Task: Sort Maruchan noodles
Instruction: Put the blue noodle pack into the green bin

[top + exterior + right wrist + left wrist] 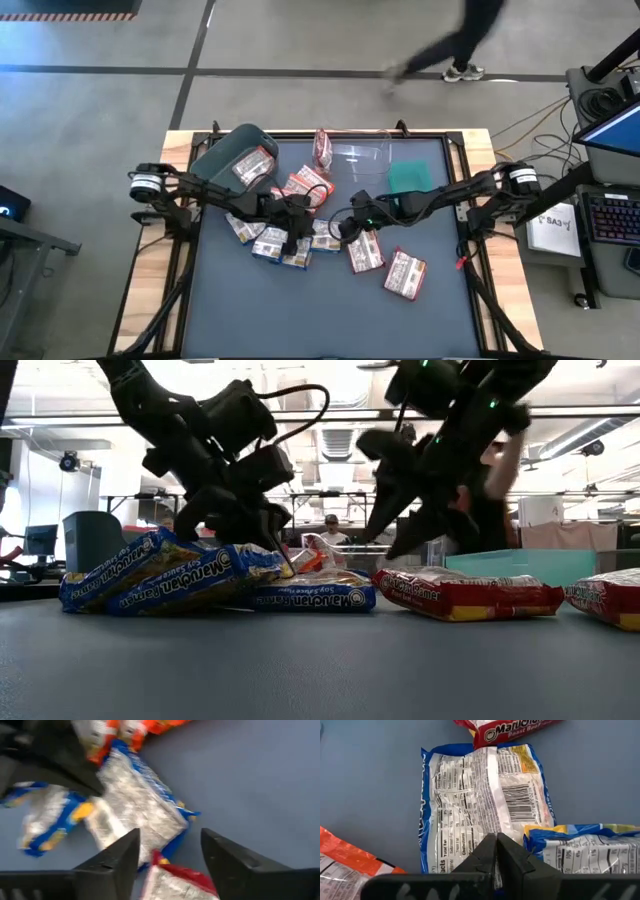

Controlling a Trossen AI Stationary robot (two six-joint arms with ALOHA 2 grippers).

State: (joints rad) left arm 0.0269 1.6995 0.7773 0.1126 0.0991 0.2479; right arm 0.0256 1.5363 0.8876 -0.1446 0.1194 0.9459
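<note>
with its two dark fingers pressed together over the edge of a blue-and-white packet, the left pincer is clenched on nothing. this packet lies label-down at the centre of the left wrist frame, a maroon packet overlapping its far end at the top and another blue packet at lower right. in the high view the left pincer sits in the middle of the table over the blue pile. the right pincer is released, fingers spread above a blue packet and a maroon packet's corner. one more maroon packet lies lower right of centre, apart from the pile.
</note>
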